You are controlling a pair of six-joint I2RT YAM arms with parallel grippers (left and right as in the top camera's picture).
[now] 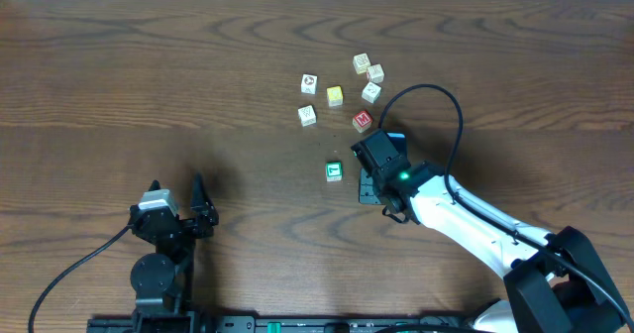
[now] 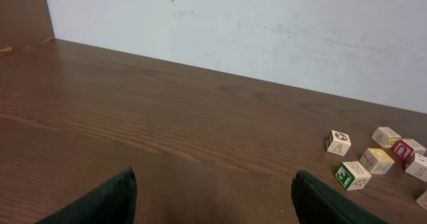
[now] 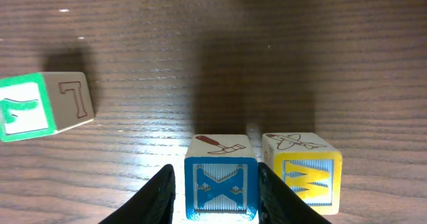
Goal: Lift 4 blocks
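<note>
- Right tool: lowered over the blue block, one finger on each side of it. Both fingers stand close against its flanks. Whether they pinch it or merely bracket it cannot be told.
- Blue block: blue X on the face toward the wrist camera and a hammer drawing on its top. It sits between the fingers of the right tool, and whether it rests on the surface cannot be told.
- Orange block: just beside the blue block, outside the fingers, with a yellow-orange frame round its face. It is upright on the surface, and a narrow gap to the blue block can be made out.
- Green block: alone on the surface, near the right tool on the side away from the orange block, and well apart from the blue block.
- Red block: on the surface just beyond the right tool, toward the far edge.
- Yellow cube and white cubes: scattered loosely on the surface behind the red block, none stacked.
- Left tool: jaws spread wide and holding nothing, over bare surface, well apart from all the blocks.
</note>
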